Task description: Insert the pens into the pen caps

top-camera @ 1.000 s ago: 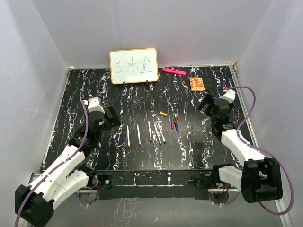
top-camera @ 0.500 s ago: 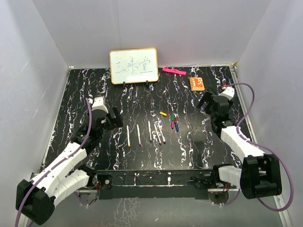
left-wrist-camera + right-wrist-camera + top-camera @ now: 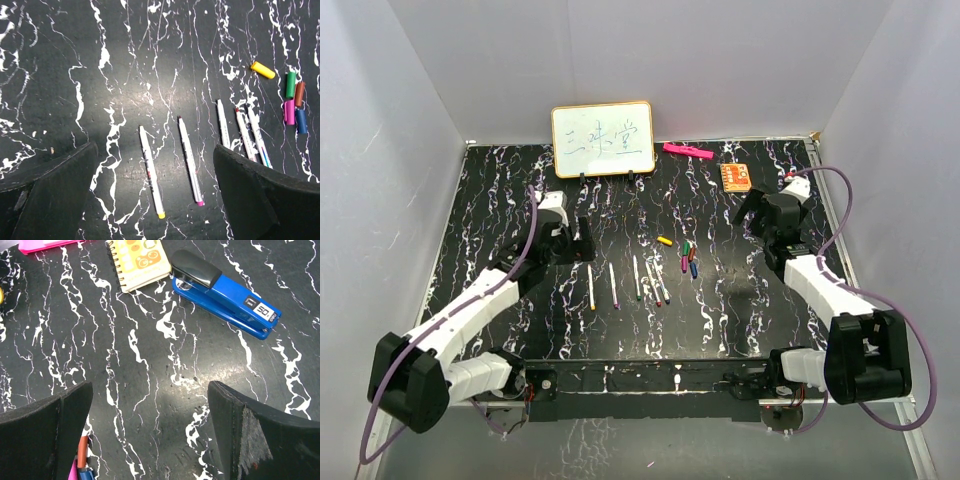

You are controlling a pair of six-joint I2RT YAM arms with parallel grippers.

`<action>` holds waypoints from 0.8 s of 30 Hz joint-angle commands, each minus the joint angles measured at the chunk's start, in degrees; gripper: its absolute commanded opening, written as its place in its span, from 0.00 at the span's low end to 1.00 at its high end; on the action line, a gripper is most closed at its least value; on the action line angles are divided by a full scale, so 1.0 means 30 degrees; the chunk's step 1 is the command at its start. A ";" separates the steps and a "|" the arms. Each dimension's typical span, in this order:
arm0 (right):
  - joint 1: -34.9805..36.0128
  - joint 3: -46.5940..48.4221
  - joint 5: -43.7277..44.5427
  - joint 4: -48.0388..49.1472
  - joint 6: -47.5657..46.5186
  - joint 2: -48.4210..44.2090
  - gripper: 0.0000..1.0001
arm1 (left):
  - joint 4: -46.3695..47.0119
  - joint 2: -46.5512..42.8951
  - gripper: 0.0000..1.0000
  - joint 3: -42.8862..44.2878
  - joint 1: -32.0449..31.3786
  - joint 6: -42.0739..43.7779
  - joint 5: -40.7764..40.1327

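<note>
Several white pens [image 3: 625, 282] lie side by side at the table's middle. In the left wrist view the yellow-tipped pen [image 3: 151, 171] and the pink-tipped pen [image 3: 190, 161] lie between my open fingers, and three more pens [image 3: 245, 134] lie to the right. The caps [image 3: 687, 258] lie right of the pens: yellow [image 3: 263, 70], green [image 3: 291, 84], red [image 3: 299, 93], purple-pink [image 3: 289, 112] and blue [image 3: 301, 120]. My left gripper [image 3: 582, 240] hovers open and empty just left of the pens. My right gripper [image 3: 748, 212] is open and empty, right of the caps. A red cap [image 3: 82, 450] shows by its left finger.
A small whiteboard [image 3: 603, 139] stands at the back. A pink bar [image 3: 687, 151] and an orange notebook [image 3: 736, 176] lie at the back right. A blue stapler [image 3: 225, 297] lies beyond my right gripper [image 3: 150, 390], next to the notebook [image 3: 142, 265].
My left arm has reached forward and right, bringing its gripper up beside the pens. My right gripper has moved a little back and left.
</note>
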 commanded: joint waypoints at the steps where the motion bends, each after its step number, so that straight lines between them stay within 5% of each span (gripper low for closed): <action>1: -0.0038 0.1602 -0.0669 0.0593 -0.0209 0.0276 0.98 | -0.1520 0.0927 0.99 0.1066 -0.0212 -0.0290 0.1130; 11: -0.0039 0.0802 -0.2625 0.3555 -0.0143 -0.1050 0.88 | -0.6585 0.4021 0.99 0.2904 -0.0841 -0.0921 -0.2559; 24: -0.0050 -0.0234 -0.3285 0.3735 0.0260 -0.2043 0.89 | -0.7246 0.7187 0.90 0.3596 -0.2430 -0.2369 -0.3162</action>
